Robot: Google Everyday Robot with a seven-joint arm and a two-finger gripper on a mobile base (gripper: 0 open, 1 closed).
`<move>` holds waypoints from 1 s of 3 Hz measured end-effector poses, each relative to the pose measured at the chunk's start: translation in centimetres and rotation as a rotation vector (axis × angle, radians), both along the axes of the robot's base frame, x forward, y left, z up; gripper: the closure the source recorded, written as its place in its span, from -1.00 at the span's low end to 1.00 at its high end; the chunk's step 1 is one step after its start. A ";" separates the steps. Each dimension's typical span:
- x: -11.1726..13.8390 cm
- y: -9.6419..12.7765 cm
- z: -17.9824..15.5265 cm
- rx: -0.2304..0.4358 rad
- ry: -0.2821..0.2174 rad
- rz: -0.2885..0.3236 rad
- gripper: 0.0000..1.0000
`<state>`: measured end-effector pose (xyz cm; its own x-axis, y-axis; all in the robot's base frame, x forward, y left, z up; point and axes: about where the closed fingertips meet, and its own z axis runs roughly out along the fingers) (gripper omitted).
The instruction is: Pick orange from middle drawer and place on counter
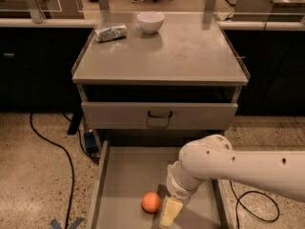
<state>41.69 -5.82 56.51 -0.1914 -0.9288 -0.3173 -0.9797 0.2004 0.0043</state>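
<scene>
The orange (151, 202) lies on the bare floor of the open middle drawer (125, 175), near its front centre. My gripper (168, 213) hangs at the end of the white arm (238, 168), low inside the drawer just right of the orange, close to it. Only one pale yellow finger (170, 211) shows. The grey counter (162, 51) is the cabinet top above, behind the drawer.
A white bowl (150, 22) and a crinkled silver packet (111, 32) sit at the back of the counter. A shut grey drawer front with a black handle (159, 115) is above the open drawer. Black cables (57, 147) lie on the speckled floor on both sides.
</scene>
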 end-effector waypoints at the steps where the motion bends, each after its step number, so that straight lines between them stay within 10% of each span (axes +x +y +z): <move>1: -1.7 1.4 -2.9 0.037 0.051 -0.032 -1.00; 3: -3.2 3.2 -5.4 0.065 0.101 -0.017 -1.00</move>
<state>38.50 -2.64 51.14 -0.2410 -0.9032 -0.3551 -0.9701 0.2133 0.1159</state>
